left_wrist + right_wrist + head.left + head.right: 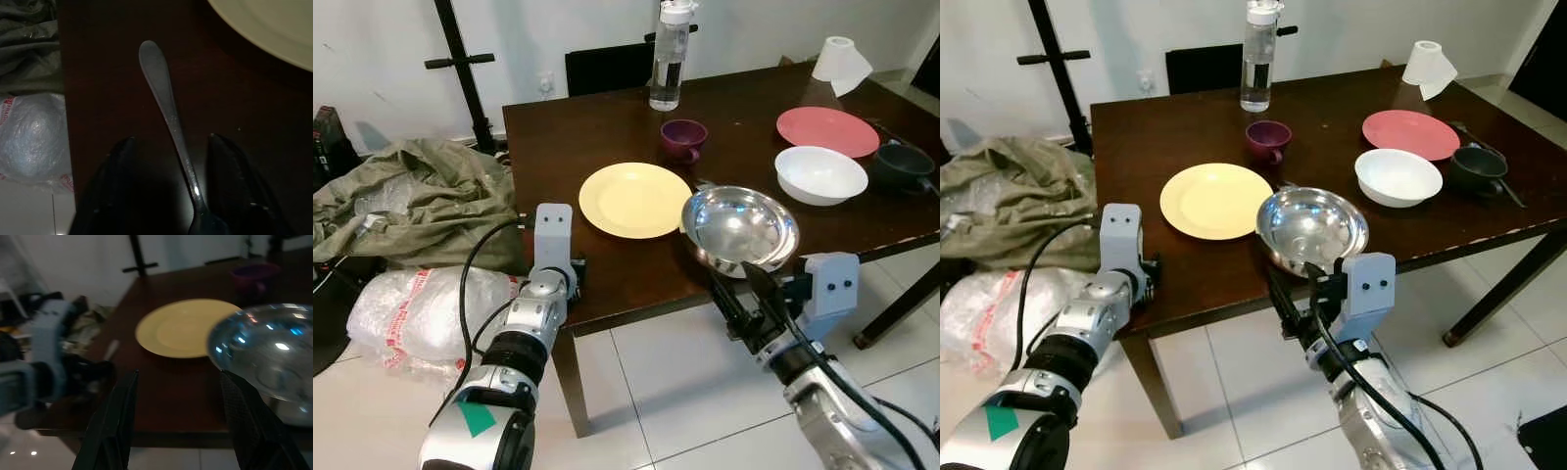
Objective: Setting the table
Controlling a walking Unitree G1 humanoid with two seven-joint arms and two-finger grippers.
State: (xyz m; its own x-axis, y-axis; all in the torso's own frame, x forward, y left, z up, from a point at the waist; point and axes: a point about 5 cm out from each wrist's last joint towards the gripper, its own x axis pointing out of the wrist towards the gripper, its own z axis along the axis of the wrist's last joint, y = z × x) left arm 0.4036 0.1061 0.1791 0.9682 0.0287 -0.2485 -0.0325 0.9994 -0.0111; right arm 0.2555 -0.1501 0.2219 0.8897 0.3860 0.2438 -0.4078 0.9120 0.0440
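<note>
A metal utensil (164, 93) lies on the dark wooden table (568, 137) near its front left corner. My left gripper (171, 139) is open, one finger on each side of the utensil's handle, not touching it. The yellow plate (634, 199) sits just to the right of it. A steel bowl (739, 227) stands at the table's front edge. My right gripper (178, 374) is open and holds nothing, just in front of and below that bowl. Farther back are a purple cup (683, 138), a pink plate (827, 130), a white bowl (819, 173) and a dark cup (903, 164).
A water bottle (671, 54) and a paper roll (837, 61) stand at the table's far side, with a black chair (607, 67) behind. An olive cloth heap (421, 196) and a plastic bag (421, 313) lie on the tiled floor at left, near a black stand (460, 59).
</note>
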